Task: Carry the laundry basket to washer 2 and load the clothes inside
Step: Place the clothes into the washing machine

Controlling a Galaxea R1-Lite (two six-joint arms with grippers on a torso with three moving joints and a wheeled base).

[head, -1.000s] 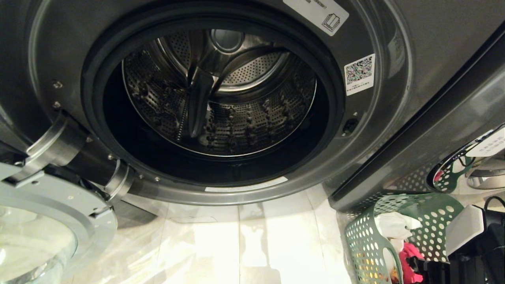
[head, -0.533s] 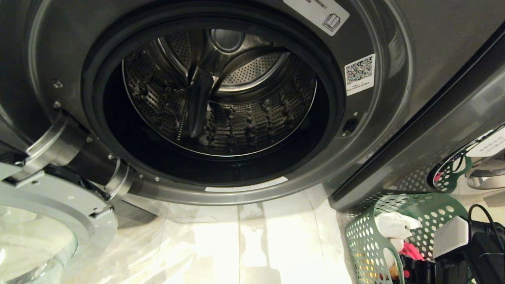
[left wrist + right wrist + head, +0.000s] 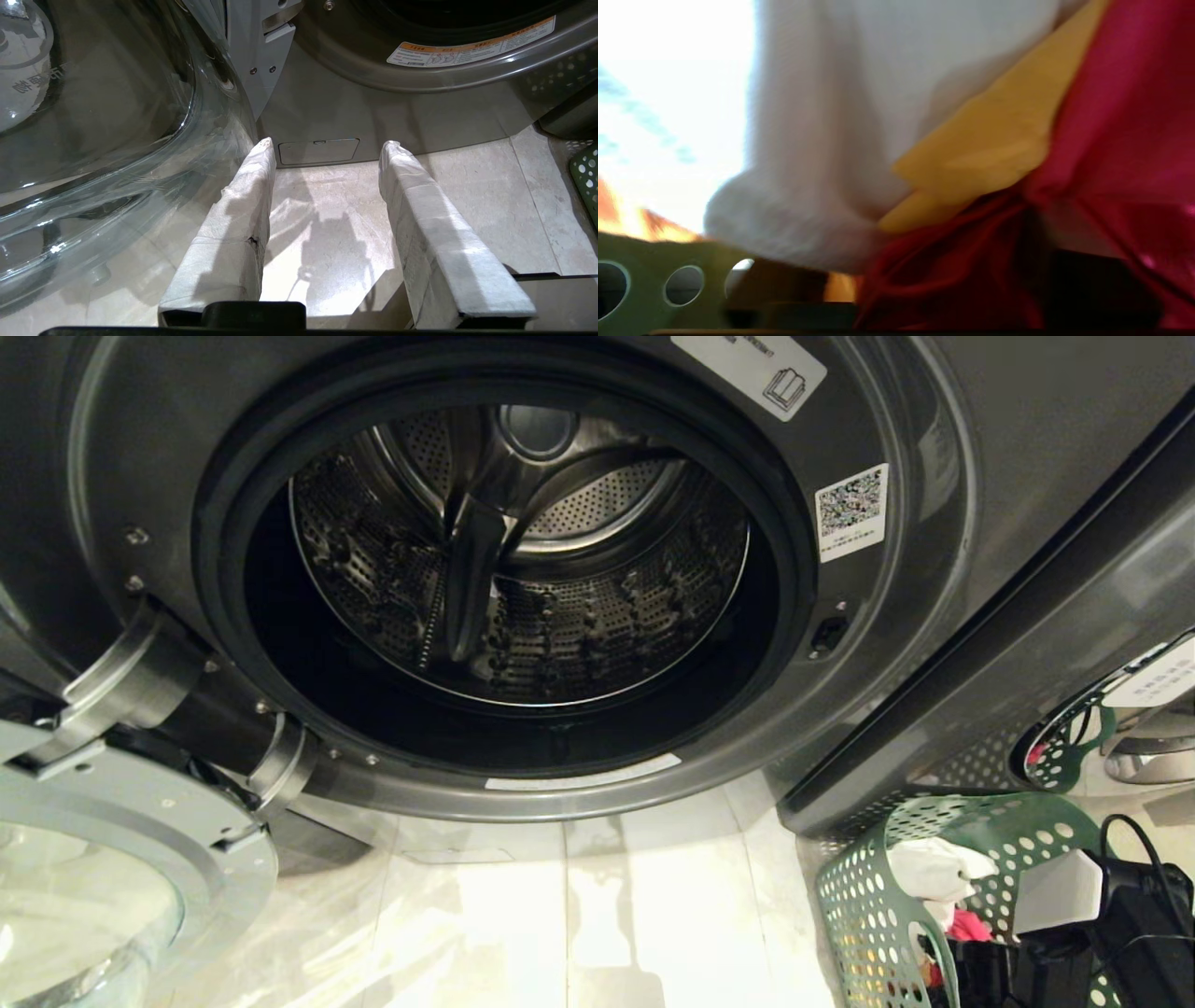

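The clothes (image 3: 952,154), white, yellow and red, are bunched in the laundry basket (image 3: 864,905) on the floor at the near right, just beside washer 2 (image 3: 523,579), whose drum stands empty and door swung left. I've got the right gripper (image 3: 1018,971) down among them, though I cannot tell whether its jaws have bitten cloth. I judge this the first pick: next, clamp, lift clear of the rim, swing left into the drum; the left gripper (image 3: 327,224) hangs parted and empty.

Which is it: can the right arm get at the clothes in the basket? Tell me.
Probably yes. The right gripper is down inside the laundry basket, and its wrist view shows the clothes pressed close, nothing between.
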